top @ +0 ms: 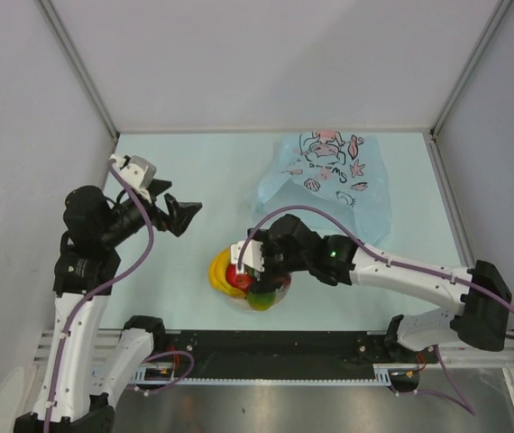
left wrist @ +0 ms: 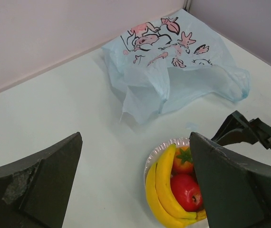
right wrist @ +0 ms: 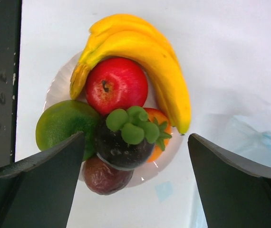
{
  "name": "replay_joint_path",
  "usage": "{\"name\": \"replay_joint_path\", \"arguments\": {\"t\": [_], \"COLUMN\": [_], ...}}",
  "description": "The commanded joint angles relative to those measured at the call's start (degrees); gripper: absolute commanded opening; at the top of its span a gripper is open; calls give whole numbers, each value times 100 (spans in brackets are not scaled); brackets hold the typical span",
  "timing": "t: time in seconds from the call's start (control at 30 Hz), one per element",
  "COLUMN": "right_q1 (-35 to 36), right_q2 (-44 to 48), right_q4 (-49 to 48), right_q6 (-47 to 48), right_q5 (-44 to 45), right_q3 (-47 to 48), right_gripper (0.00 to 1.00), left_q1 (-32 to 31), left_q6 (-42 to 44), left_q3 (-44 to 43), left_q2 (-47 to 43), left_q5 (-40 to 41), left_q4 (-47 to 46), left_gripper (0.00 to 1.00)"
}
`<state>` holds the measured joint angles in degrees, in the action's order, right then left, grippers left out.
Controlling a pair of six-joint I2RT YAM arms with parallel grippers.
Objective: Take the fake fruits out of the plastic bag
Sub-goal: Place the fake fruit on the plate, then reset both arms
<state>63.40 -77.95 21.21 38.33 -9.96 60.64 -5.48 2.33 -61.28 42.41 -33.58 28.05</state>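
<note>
The fake fruits lie piled on a white plate (right wrist: 54, 83): yellow banana (right wrist: 145, 52), red apple (right wrist: 116, 85), green fruit (right wrist: 59, 126), orange-red fruit (right wrist: 163, 124) and two dark purple ones (right wrist: 121, 145). My right gripper (right wrist: 135, 137) hangs open and empty just above the pile (top: 239, 280). The light-blue plastic bag (top: 329, 176) lies flat at the back right, and no fruit shows in it. My left gripper (top: 181, 215) is open and empty, raised left of the plate. Its view shows the bag (left wrist: 173, 71) and the banana (left wrist: 164, 190).
The right arm (top: 392, 266) reaches in from the right across the table's front. The black rail (top: 275, 365) runs along the near edge. Walls close the table at the back and on both sides.
</note>
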Motion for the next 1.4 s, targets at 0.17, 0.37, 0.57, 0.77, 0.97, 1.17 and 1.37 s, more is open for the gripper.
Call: {"name": "replay_joint_path", "arguments": {"t": [0.17,0.37,0.57,0.77,0.97,1.17,1.37], "right_q1": [-2100,-4532,-5671,-6190,-6287,-6603,-6700], "right_q2": [684,896,878,1546,1941,1968,1977], "right_q4": [-118,637,1797,2027,1983,1869,1860], "right_q6": [-2556,-3208,-3806,-4025,-4149,-4228,-4281], "right_q5": [618,565,1795,1549,1216,811,600], "right_q3": [852,1160,1108,555,168,79,35], "right_gripper": [95,98,99,100,99,100,100], "left_q1": [47,47,55,134,248,284,319], "left_q6": [30,216,207,67,-381,-365,-382], "left_q3": [274,318,695,1109,1688,1979,1997], "left_q2": [-23,302,470,382,57,-277,-365], "left_q5": [351,817,1512,1960,1760,1864,1864], "left_q4": [86,561,324,69,-46,34,16], "left_gripper": [100,100,100,100,100,100,100]}}
